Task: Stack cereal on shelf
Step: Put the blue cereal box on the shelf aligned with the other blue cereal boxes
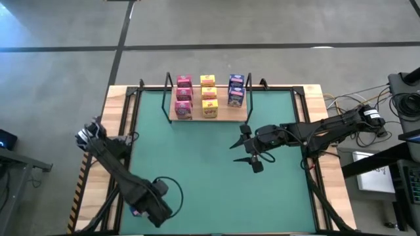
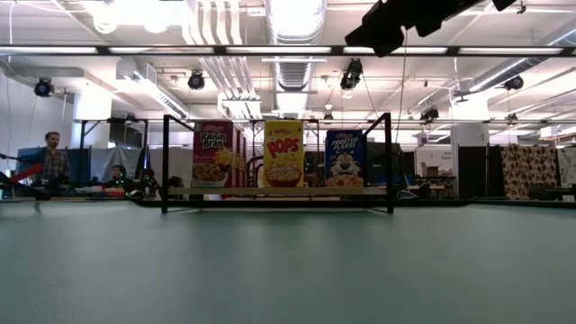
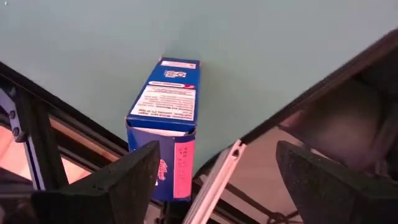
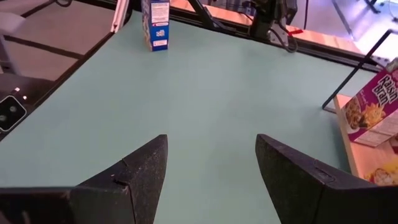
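From above we see the shelf at the far edge of the green surface, carrying pink, yellow and blue cereal boxes. Right gripper: jaws apart, empty, mid-surface. Left wrist view: left gripper, jaws apart above a blue box near the surface's near left corner.

From the low view the front pink, yellow and blue cereal boxes show on the light-wood shelf, mostly hiding those stacked behind.
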You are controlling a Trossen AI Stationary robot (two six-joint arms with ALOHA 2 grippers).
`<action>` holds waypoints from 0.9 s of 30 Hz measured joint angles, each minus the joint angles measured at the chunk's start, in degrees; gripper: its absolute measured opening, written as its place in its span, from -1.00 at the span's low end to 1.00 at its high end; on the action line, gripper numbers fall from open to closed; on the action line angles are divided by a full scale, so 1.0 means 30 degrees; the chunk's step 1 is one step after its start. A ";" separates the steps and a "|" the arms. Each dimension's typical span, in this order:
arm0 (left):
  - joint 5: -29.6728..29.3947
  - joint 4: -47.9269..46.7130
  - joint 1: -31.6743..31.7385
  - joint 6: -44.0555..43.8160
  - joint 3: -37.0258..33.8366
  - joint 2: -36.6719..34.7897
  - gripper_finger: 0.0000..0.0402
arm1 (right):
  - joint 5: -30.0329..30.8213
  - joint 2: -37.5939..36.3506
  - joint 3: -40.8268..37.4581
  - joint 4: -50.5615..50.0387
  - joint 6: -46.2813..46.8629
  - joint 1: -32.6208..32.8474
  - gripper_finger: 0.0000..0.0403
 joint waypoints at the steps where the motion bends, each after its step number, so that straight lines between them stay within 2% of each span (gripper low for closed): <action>1: -0.0029 -0.0110 -0.0134 -0.0122 0.0015 0.0175 0.51 | -0.0006 0.0000 0.0000 0.0071 -0.0079 0.0003 0.16; 7: -0.0233 -0.1628 -0.1326 -0.1308 0.0291 0.0914 0.51 | -0.0174 0.0000 0.0000 0.0176 -0.0390 0.0007 0.16; 16: -0.1782 -0.2299 -0.2628 -0.2672 0.0276 0.0975 0.51 | -0.0175 0.0007 -0.0066 0.0173 -0.0693 0.0007 0.16; 27: -0.2304 -0.2115 -0.2813 -0.2779 -0.0277 0.0975 0.34 | -0.0182 0.0015 -0.0596 0.0485 -0.0531 0.0007 0.16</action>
